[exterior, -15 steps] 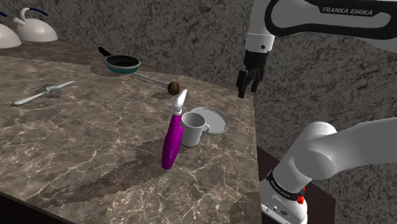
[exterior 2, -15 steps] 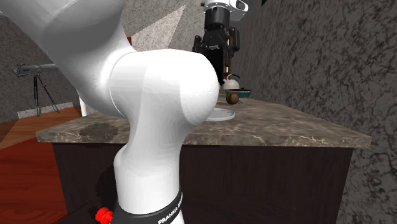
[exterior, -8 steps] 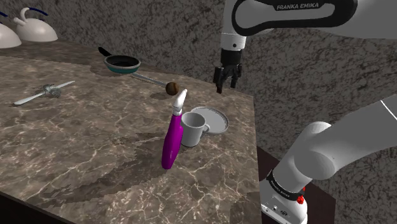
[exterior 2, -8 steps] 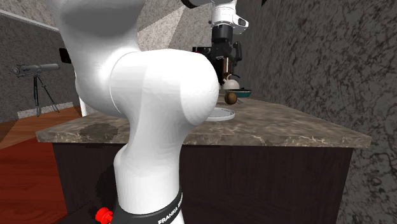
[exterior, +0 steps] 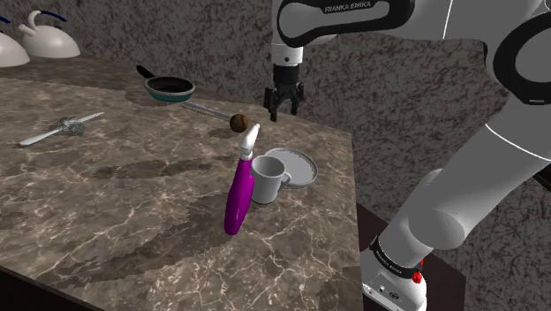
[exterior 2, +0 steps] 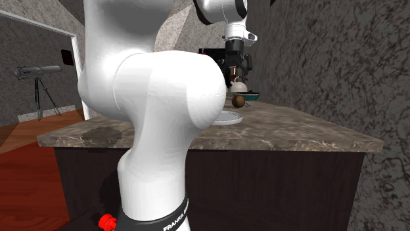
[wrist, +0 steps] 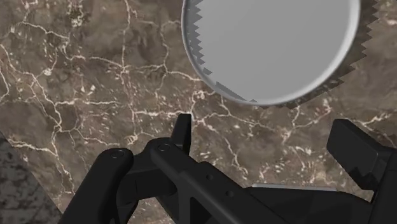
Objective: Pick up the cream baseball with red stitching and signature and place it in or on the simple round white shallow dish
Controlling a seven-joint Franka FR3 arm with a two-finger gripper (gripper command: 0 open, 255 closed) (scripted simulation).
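The ball point(exterior: 239, 122) is drawn dark brown and rests on the marble counter point(exterior: 132, 194), near its back edge. It also appears as a small brown ball point(exterior 2: 240, 100) in the second exterior view. The round white shallow dish point(exterior: 298, 167) lies nearer, by the counter's right edge; I also see the dish point(exterior 2: 228, 118) from the side and the dish point(wrist: 270, 44) from above. My gripper point(exterior: 284, 111) hangs open and empty above the counter, right of the ball and behind the dish. Two black fingertips point(wrist: 183, 130) stand apart, with the dish just ahead of them.
A white mug point(exterior: 267, 179) and a tilted purple bottle point(exterior: 238, 190) stand just left of the dish. A teal pan point(exterior: 169, 87) with a long handle lies behind the ball. A whisk point(exterior: 64, 128) and white kettles point(exterior: 49, 35) are far left. The counter ends right of the dish.
The arm has swung toward the shoulder view's left. The gripper went from beyond the counter's right edge to a spot over the counter near the ball, still open.
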